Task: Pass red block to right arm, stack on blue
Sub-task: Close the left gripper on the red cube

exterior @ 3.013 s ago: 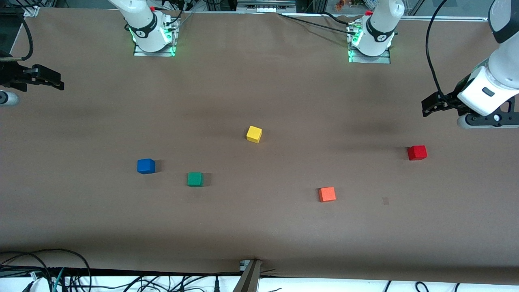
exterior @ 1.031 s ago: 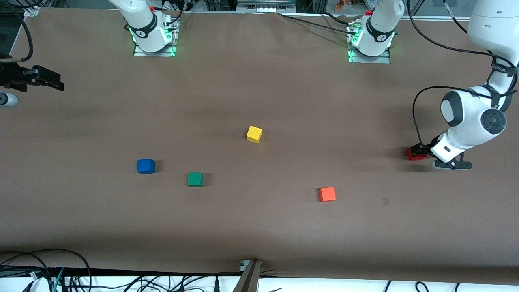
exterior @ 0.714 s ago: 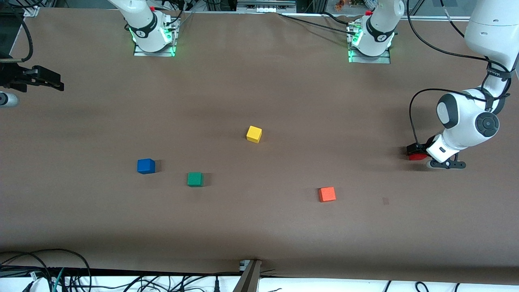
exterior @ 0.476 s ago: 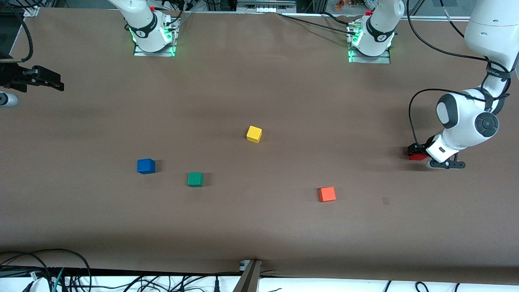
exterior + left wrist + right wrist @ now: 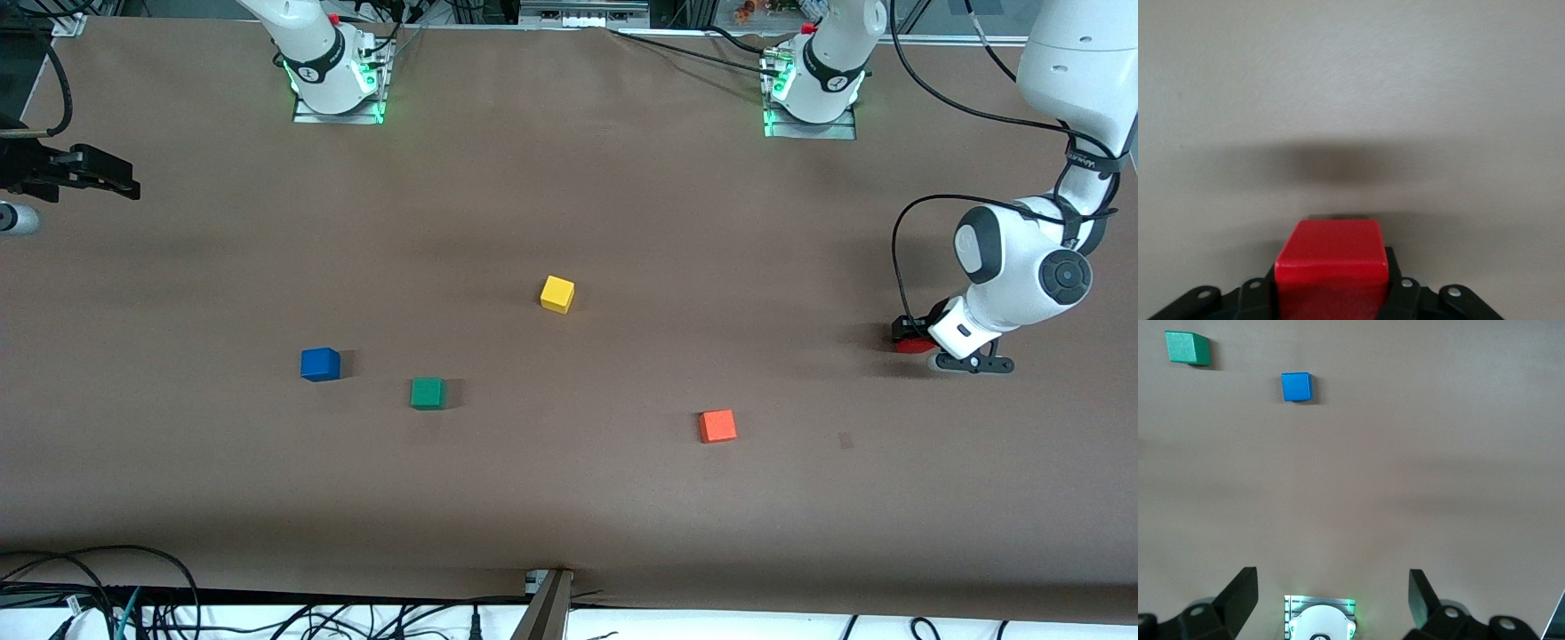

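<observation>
Front view: left end effector (image 5: 909, 336) clamps the mostly hidden red block (image 5: 910, 345); right end effector (image 5: 1331, 597) waits wide

Even overhead light — soft shadows beside cubes, wrist views slightly washed.

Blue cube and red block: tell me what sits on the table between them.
In the front view, the green cube, yellow cube and orange cube lie between the blue cube and the red block.
</observation>
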You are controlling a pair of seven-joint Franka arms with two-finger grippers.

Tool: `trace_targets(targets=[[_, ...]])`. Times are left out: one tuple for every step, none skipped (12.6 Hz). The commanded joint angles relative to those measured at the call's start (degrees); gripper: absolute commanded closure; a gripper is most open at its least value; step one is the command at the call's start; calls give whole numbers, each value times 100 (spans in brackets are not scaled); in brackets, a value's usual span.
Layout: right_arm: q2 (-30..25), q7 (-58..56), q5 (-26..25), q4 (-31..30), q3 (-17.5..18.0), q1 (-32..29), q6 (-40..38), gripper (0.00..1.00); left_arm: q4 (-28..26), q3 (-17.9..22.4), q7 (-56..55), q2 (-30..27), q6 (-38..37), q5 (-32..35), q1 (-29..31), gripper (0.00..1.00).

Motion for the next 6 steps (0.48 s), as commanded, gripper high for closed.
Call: trace_targets(targets=[[56, -41, -24, 121, 17, -51, -37, 0, 328, -218, 855, -289, -673, -672, 84, 87], [82, -40, -24, 121, -9, -51, -29, 0, 433, -271, 1242, -298, -752, -840, 76, 86], [108, -110, -16, 129, -53, -51, -37, 0, 556, -384, 1689, -307, -771, -981, 84, 86], [109, -119, -16, 147, -62, -51, -37, 0, 592, -446, 2163, -368, -779, -1200, 102, 86], [117, -119, -16, 147, -62, -51, -37, 0, 592, -595, 2655, -412, -779, -1550, 102, 83], [152, -128, 2, 147, -54, -42, -37, 0, 584, -709, 3095, -412, -788, -1963, 102, 82]])
